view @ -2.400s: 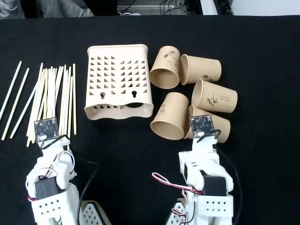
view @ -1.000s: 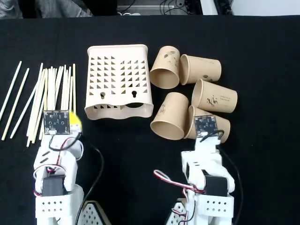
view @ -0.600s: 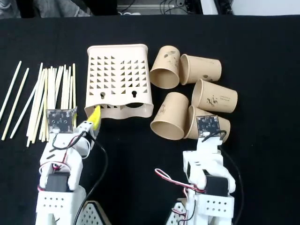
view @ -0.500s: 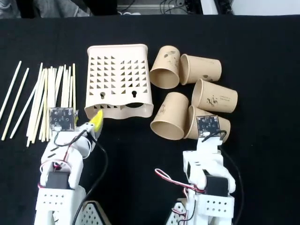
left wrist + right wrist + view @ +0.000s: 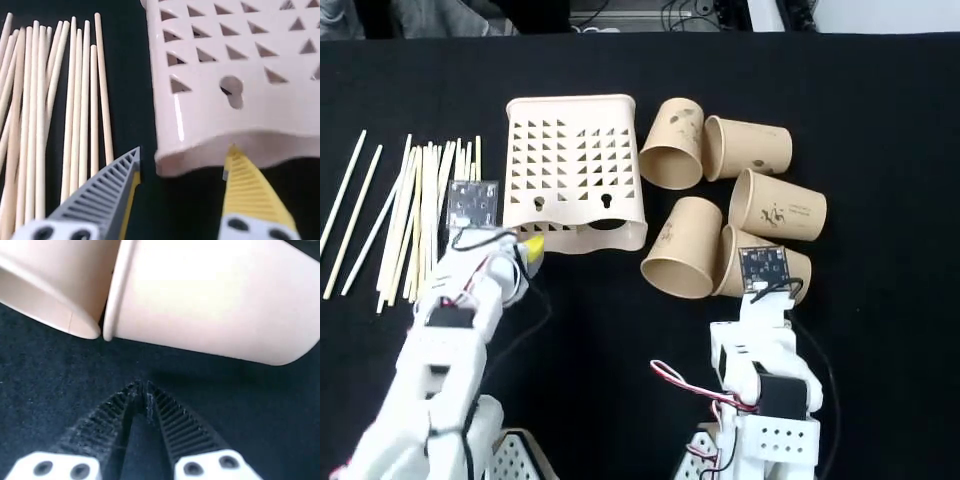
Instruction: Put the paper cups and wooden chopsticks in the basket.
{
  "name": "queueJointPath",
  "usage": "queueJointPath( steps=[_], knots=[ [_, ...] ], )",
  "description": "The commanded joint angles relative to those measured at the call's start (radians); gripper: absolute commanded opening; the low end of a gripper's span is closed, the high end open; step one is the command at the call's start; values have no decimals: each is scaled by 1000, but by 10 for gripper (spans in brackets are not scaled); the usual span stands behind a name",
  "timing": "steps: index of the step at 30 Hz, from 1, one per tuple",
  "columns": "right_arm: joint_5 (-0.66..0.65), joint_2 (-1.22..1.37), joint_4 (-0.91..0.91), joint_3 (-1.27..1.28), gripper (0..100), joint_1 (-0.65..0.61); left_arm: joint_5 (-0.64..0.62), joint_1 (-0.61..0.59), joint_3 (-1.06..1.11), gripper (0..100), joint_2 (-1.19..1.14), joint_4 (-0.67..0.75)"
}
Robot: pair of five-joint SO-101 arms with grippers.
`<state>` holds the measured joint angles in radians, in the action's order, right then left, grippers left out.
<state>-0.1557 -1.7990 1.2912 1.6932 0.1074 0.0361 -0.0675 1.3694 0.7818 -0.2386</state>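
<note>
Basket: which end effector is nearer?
Left. The left end effector is open at a near corner of the basket; the right end effector sits shut beside the paper cups, farther off.

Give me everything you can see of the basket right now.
The basket is a pale cream, plastic-looking box lying on its side on the black table, open mouth toward the arms. Its upward wall has rows of triangular holes and two keyhole slots near the mouth. The open left gripper straddles the mouth's corner beside the chopsticks; contact is unclear. Paper cups lie on its other side.
</note>
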Motion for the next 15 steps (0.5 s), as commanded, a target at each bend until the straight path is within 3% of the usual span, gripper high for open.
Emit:
queueJointPath(
  steps=[1,5,9,11,15],
  knots=[
    [3,-73,3,-8,11,14,-115,-48,-119,263,-245,224],
    [3,-73,3,-8,11,14,-158,-64,-205,211,-402,282],
    [3,-73,3,-8,11,14,-21,-21,-228,32,-436,322],
    [3,-73,3,-8,11,14,52,21,-217,48,-428,318],
    [3,-73,3,-8,11,14,63,74,-159,31,-350,315]
  ],
)
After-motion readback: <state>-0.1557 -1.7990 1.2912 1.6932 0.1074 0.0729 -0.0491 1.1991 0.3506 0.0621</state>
